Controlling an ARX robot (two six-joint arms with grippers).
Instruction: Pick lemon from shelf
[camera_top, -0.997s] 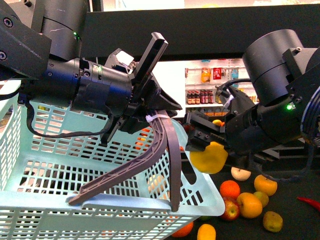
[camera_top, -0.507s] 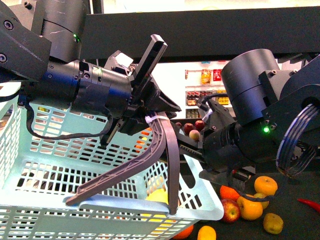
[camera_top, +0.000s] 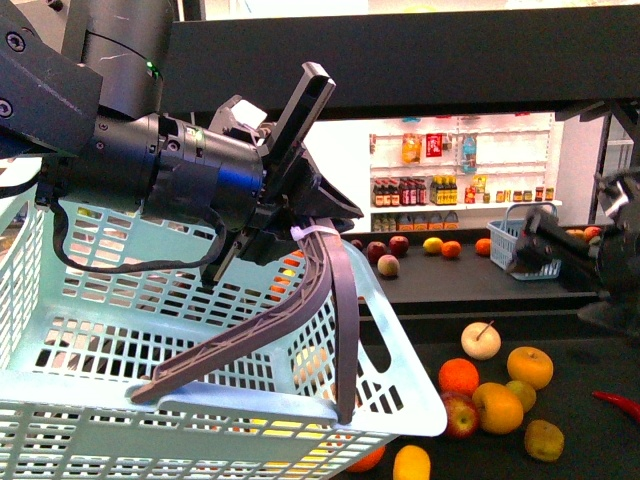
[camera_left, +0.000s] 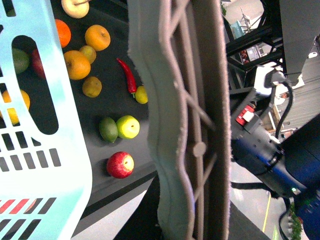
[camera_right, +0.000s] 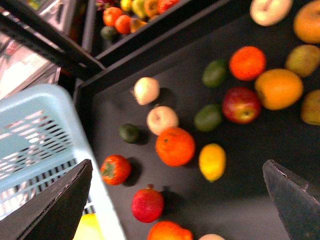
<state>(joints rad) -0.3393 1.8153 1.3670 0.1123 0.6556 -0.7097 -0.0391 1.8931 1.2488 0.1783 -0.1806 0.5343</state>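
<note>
The left pincer (camera_top: 305, 222) is clamped on the handle (camera_top: 325, 300) of the light blue basket (camera_top: 420, 410) and holds it up. A bit of bright yellow shows low inside the basket, near its rim. I think this is not the lemon to pick. So little of it shows that I cannot tell which way its long side points. The right pincer (camera_right: 176, 185) is wide apart with nothing in it. It hangs to the right of the basket, above the lemon, so the right arm is nearer. The lemon, a yellow oval fruit (camera_right: 212, 161), lies outside the basket on the dark shelf (camera_right: 260, 200), under the right pincer
</note>
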